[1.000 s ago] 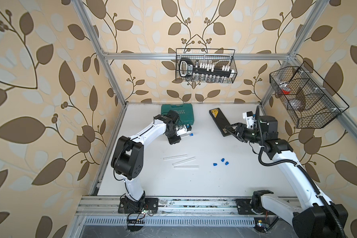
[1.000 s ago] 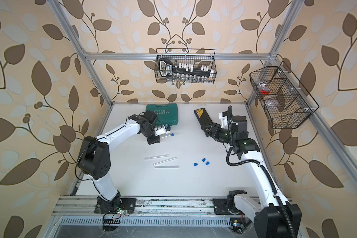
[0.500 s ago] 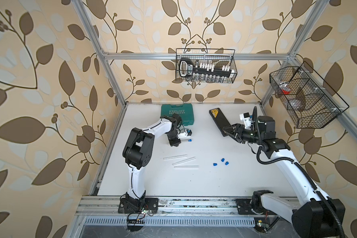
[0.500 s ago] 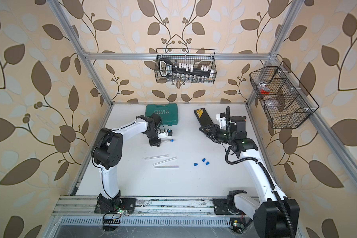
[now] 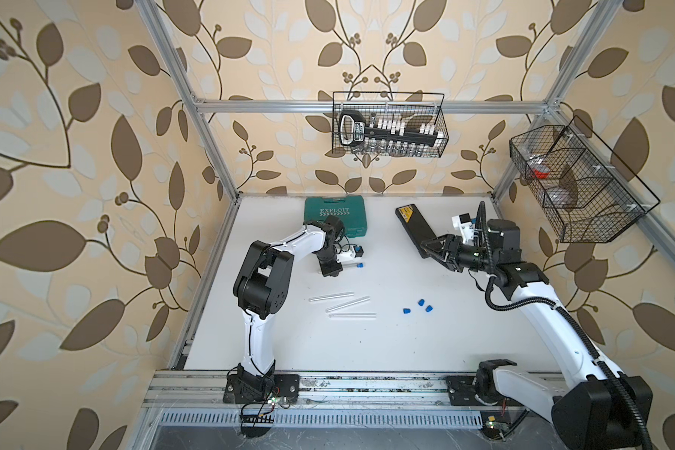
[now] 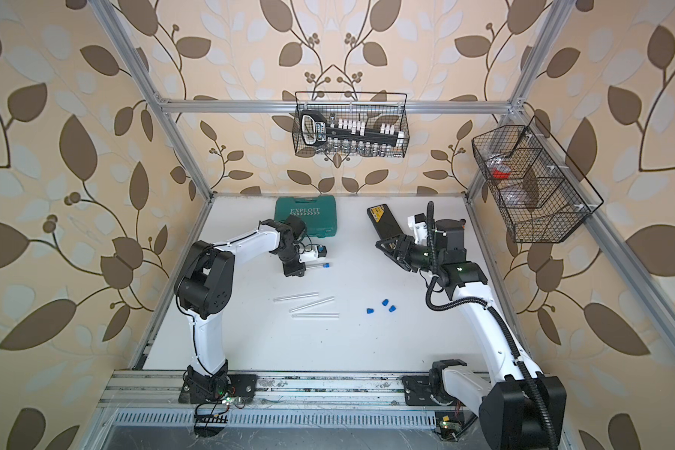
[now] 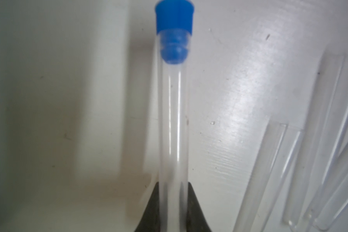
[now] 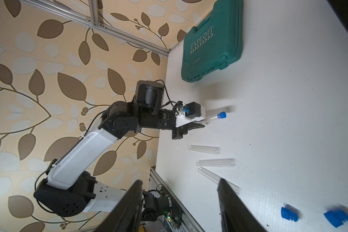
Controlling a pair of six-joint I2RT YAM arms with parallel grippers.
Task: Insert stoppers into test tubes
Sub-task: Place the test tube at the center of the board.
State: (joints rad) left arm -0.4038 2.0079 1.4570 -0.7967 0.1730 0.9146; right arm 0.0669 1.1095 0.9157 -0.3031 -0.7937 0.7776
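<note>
Though clear, the slender tube [image 7: 173,130] bears a blue stopper [image 7: 174,19].

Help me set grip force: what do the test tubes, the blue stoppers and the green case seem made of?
Test tubes: clear glass or hard plastic, cannot tell which; glossy, see-through walls with thin bright highlights. Stoppers: opaque blue plastic or rubber, fairly matte, with moulded ribs. Green case: moulded plastic, dull sheen, raised lettering and latches.
</note>
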